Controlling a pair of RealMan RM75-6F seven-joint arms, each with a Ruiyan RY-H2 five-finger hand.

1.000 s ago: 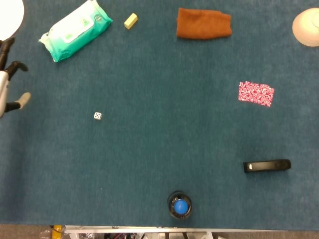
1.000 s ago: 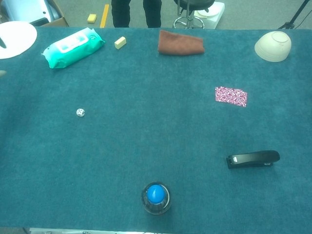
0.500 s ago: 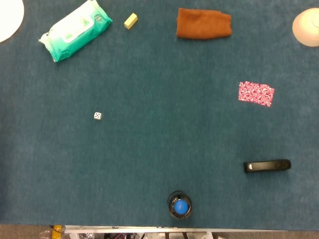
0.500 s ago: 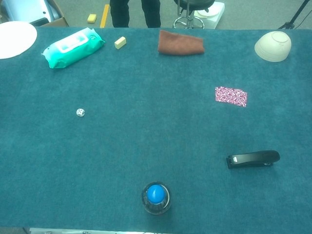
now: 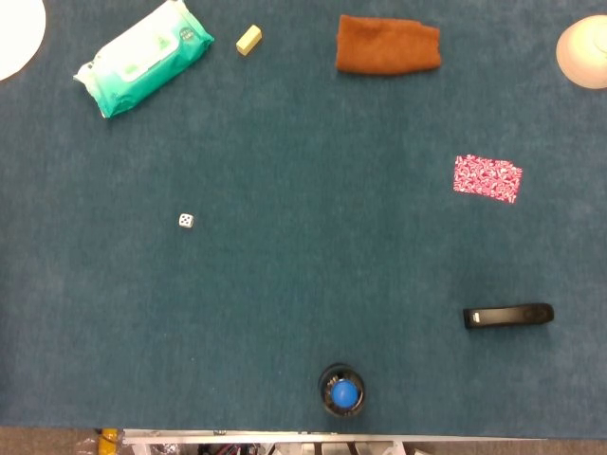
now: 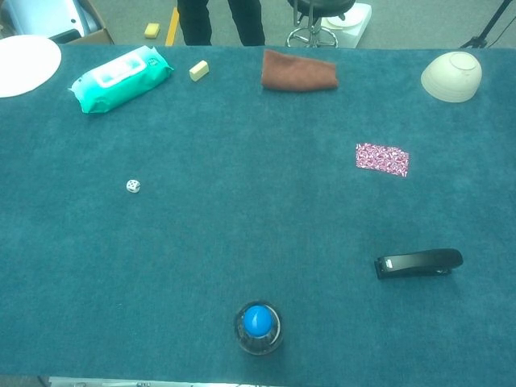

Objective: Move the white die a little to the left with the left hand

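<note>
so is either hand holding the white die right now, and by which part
Nothing is held. Neither hand shows in the head or chest view, and the white die lies alone on the table with nothing touching it.

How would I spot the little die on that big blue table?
Start at the green wipes pack near the table's far left corner, then look well toward the near edge. The white die sits alone on bare blue cloth, a tiny dotted cube, smaller than anything else there.
</note>
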